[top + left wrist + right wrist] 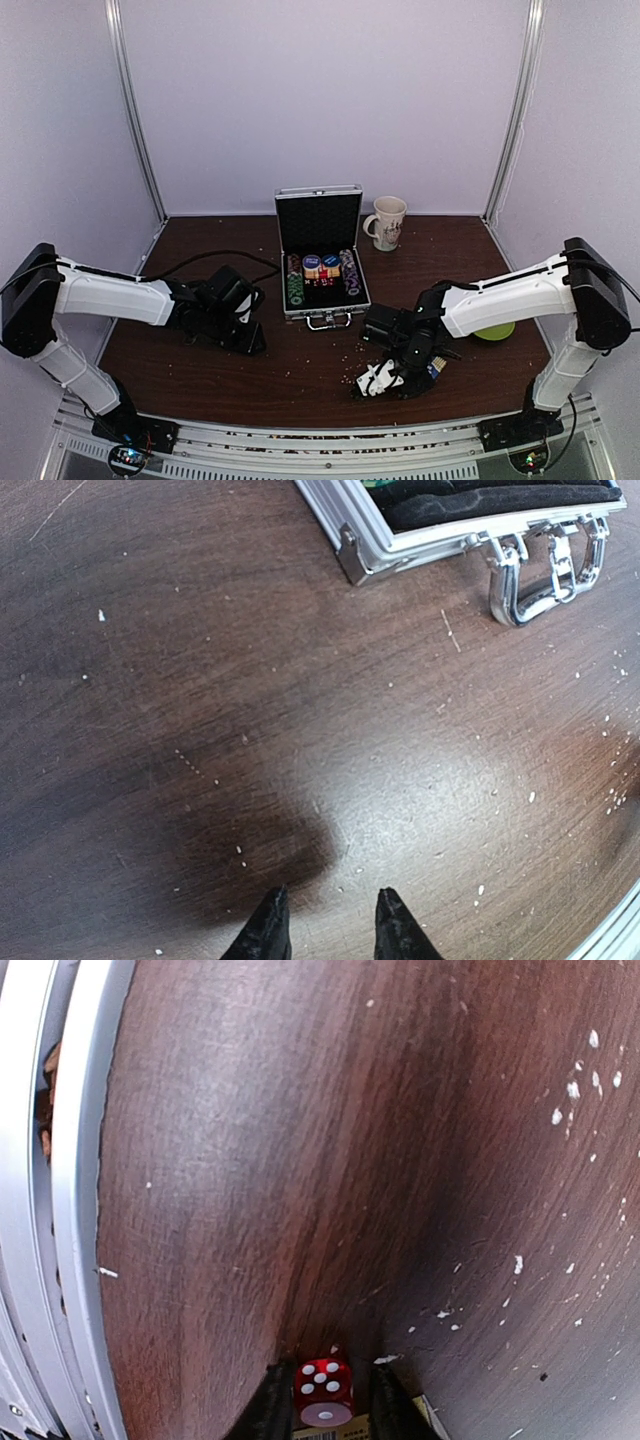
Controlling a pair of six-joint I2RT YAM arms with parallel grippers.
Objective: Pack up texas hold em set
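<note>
1. The case lies open at the middle of the tabletop, toward the far edge. Its lid stands upright and its handle faces the near edge.
2. Rows of chips in several colours already fill the black lining, so most of the packing looks done.
3. One red die is outside the case, close to the near edge and right of centre. It rests on a tan box, probably the card box.
4. The right fingers flank the die closely on both sides. Whether they actually pinch it cannot be told.
5. Judging from this, what is left is to bring the die and the box to the case, then lower the lid and latch it.
6. The left fingers hover low over bare wood left of the case, a narrow gap between them and nothing held.
7. A cream mug stands just right of the lid. A green plate shows from behind the right arm, near the right edge.
8. A barcode is visible on the box under the die, but no brand or wording can be read there. The print on the mug is too small to make out.
</note>
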